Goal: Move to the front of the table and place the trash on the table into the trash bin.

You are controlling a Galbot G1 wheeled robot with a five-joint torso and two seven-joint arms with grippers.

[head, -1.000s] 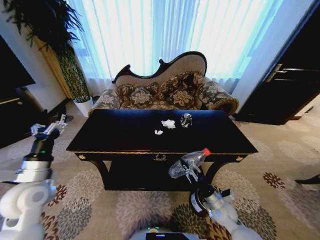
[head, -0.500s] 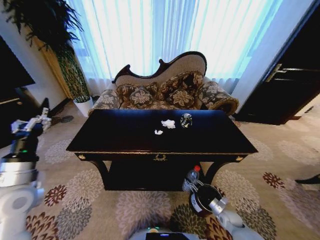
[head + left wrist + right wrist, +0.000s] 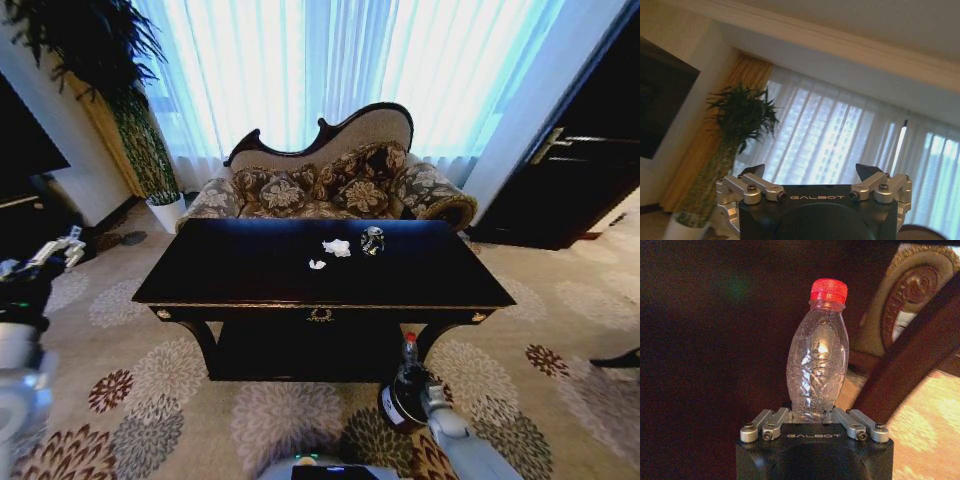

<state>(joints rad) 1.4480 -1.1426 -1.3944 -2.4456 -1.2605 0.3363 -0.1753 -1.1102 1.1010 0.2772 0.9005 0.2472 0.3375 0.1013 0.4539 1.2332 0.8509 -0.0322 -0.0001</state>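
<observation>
**Right gripper held a bottle above the bin by the table's front**

The right arm reached down low at the robot's right front, its right gripper (image 3: 812, 416) clamped on the base of a clear, ribbed plastic bottle with a red cap (image 3: 818, 360). In the head view the bottle (image 3: 408, 360) stood nearly upright, cap uppermost, directly over the small round dark brown trash bin with a pale rim and white label (image 3: 398, 405), which stood on the carpet just beside the table's front right leg. Whether the bottle touched the bin could not be told.

The left arm was raised out at the far left, well apart from the table, its left gripper (image 3: 812, 176) pointing up towards the curtains with its dark fingertips (image 3: 867, 172) spread wide and holding nothing.

On the large rectangular dark glossy wooden table with gold trim (image 3: 250, 285), two small wrinkly white paper wads lay near the middle: the larger wad (image 3: 337, 247) toward the back, the smaller wad (image 3: 317, 265) just in front of it. A shiny clear plastic piece (image 3: 372, 240) sat just beside the larger wad.

A patterned sofa (image 3: 330, 185) stood close behind the table's far edge. Open floral carpet (image 3: 150, 400) lay along the front and both sides.
</observation>
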